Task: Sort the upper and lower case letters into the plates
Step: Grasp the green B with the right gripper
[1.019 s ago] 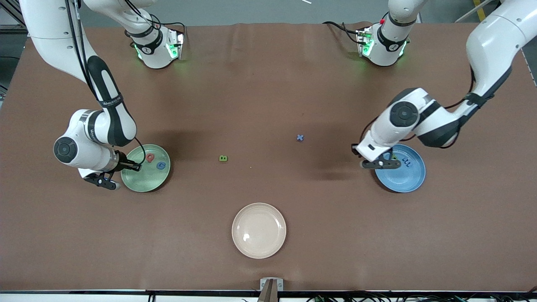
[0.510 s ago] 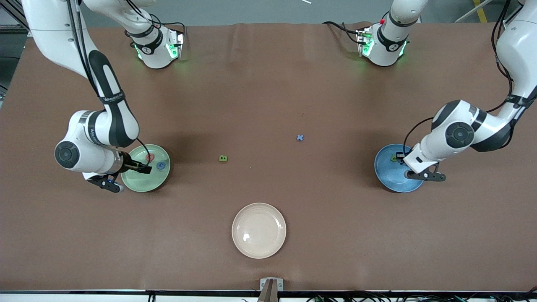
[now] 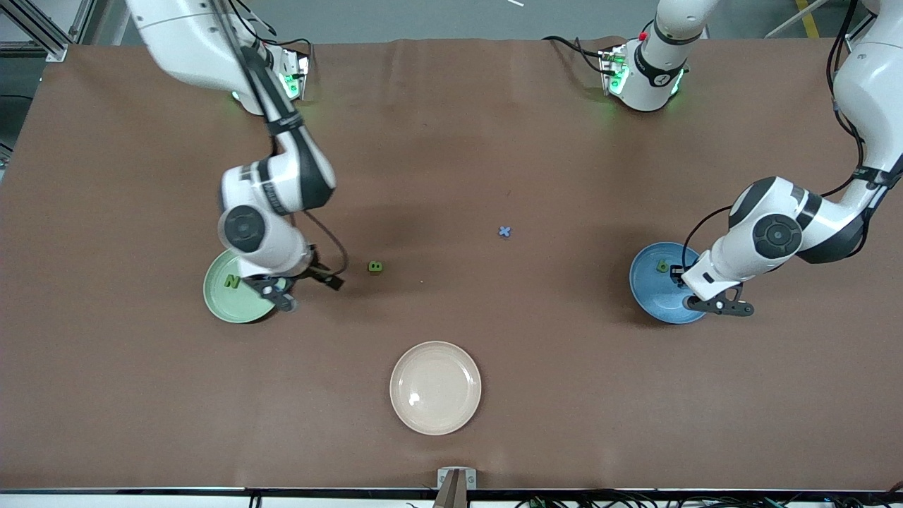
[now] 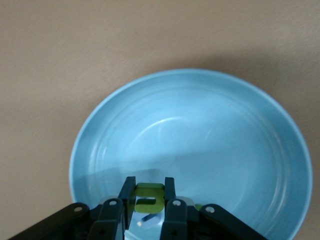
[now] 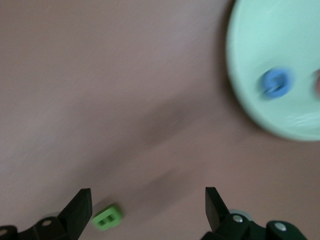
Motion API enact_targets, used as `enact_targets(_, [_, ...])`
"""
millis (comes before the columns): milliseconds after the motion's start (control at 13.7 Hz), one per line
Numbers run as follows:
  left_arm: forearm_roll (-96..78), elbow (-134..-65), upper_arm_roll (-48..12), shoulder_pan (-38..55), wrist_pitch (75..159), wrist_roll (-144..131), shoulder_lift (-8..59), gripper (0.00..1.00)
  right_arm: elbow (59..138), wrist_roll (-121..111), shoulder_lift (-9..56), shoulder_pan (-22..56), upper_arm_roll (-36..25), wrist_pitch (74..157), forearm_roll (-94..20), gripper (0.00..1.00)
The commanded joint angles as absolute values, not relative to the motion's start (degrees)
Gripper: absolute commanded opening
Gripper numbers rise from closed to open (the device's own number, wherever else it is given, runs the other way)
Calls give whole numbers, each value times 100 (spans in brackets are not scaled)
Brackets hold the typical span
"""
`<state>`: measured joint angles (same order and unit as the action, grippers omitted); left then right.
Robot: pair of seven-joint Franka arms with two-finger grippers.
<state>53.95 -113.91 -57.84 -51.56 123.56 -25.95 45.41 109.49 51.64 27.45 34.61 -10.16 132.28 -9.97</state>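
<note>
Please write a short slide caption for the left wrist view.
Left tool shut on a green letter over the blue plate.

Green N (image 3: pixel 232 281) in pale green plate (image 3: pixel 219 302), loose B (image 3: pixel 375 267)

Even, soft overhead light fills the front view, and the brown desk (image 3: pixel 451 176) shows only faint, diffuse shadows under both arms and a small white glare spot on the cream plate (image 3: pixel 435 387). The right wrist view is smeared by motion blur, so the pale green plate (image 5: pixel 280 75) and a green letter (image 5: pixel 107 218) look soft-edged. The left wrist view is sharper, with gentle sheen on the blue plate (image 4: pixel 200 130).
</note>
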Motion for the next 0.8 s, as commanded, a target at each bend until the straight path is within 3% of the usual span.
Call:
enact_targets(0, [5476,-11163,-5529,-4756,12418,-2715,4614,13,11013,5439,3092,3813,-1081,13832,-1081,100])
enact_targets(218, [5467,-11110,-5388,-4650,12612,-2742,4658,13,11013,5957,3418,4007,-1090,14273,-1116,100])
enact_targets(655, [5467,-11092,-5326,-4579,12683,-2742,4720,13,11021,6599,3454,4069,-1090,14273,-1116,100])
enact_targets(728, [5475,-11092,-5326,-4579,12683,-2725,4720,19,11021,6748,3454,4095,-1090,14273,-1116,99])
